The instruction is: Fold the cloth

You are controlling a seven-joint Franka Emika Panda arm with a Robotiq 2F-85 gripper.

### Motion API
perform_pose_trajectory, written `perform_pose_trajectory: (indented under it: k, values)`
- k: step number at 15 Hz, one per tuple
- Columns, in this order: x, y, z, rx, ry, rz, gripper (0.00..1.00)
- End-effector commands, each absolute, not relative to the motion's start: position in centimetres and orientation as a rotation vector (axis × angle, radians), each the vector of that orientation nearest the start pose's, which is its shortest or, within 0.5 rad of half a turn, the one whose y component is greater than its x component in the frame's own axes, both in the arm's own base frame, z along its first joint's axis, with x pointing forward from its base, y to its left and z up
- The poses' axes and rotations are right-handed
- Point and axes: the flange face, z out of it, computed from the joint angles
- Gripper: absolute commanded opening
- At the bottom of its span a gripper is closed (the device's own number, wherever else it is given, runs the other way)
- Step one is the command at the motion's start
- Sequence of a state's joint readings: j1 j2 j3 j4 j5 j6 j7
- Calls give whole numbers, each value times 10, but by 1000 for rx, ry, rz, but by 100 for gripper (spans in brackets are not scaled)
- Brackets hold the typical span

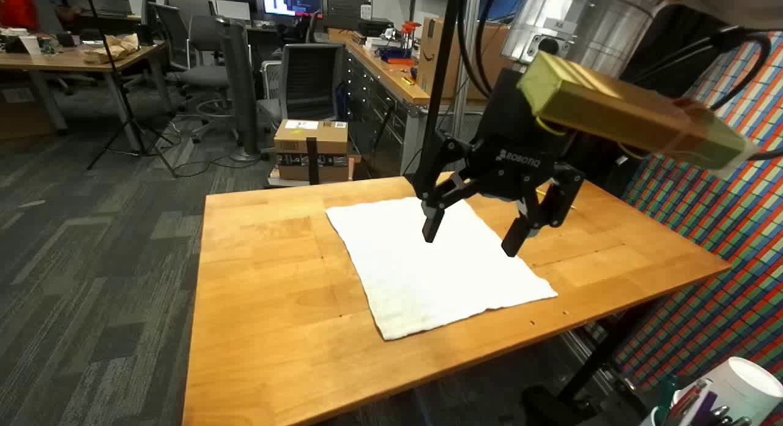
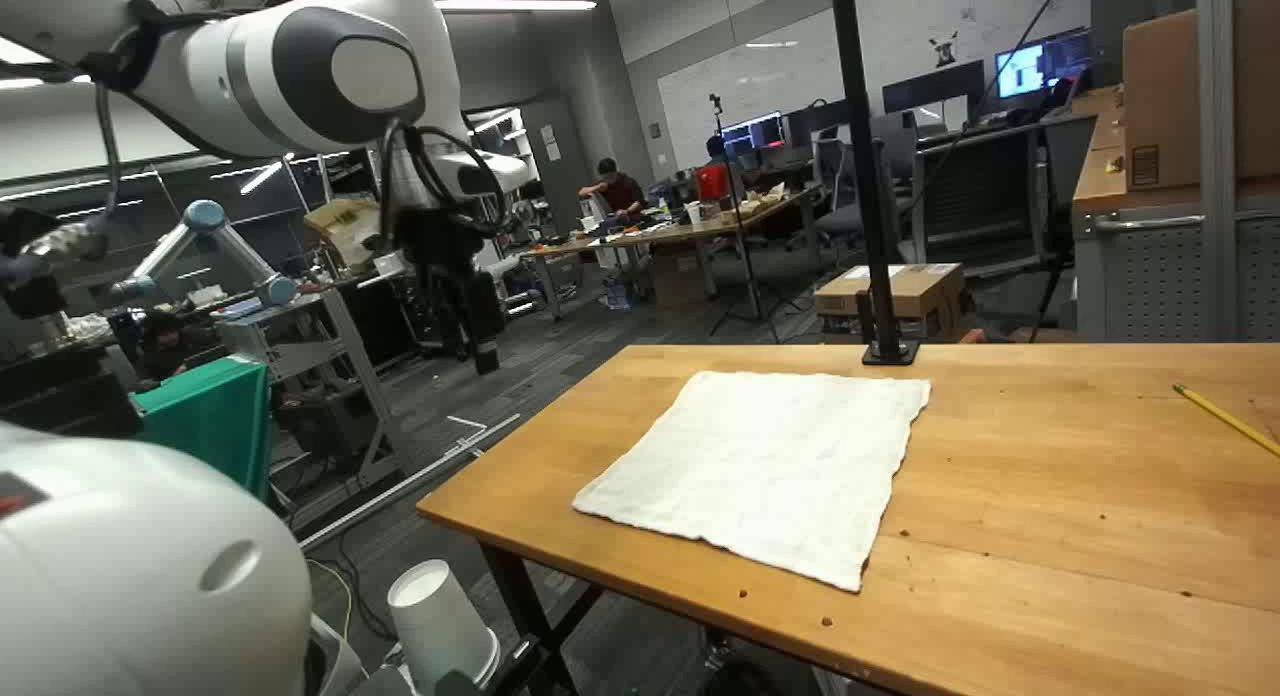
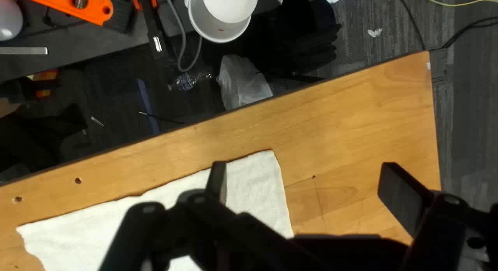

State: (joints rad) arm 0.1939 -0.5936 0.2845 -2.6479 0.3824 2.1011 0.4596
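A white cloth point(image 1: 422, 285) lies flat and spread out on the wooden table point(image 1: 263, 328). It also shows whole in an exterior view point(image 2: 760, 476). In the wrist view, one corner of the cloth point(image 3: 256, 185) shows between the jaws, and the gripper hides part of the rest. My gripper point(image 1: 472, 235) is open and empty, held in the air well above the table. In the wrist view, one finger of the gripper point(image 3: 307, 181) overlaps the cloth and the other overlaps bare wood beyond its edge. In an exterior view the dark gripper point(image 2: 482, 351) hangs left of the cloth.
A black post point(image 2: 868, 176) stands at the table's edge near the cloth. A yellow pencil point(image 2: 1230, 421) lies on the table. White buckets point(image 2: 440, 616) stand off the table's edge. Cardboard boxes point(image 1: 312, 147) sit beyond the table.
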Motion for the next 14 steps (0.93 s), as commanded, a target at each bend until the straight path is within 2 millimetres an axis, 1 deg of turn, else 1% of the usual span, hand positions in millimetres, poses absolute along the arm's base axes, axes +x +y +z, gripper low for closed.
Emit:
perform_pose_trajectory:
  k: [1, 4, 14]
  values:
    - [320, 184, 429, -2945, 313, 47, 100]
    - [322, 186, 435, -2939, 308, 29, 100]
    - [322, 186, 436, -2939, 308, 28, 100]
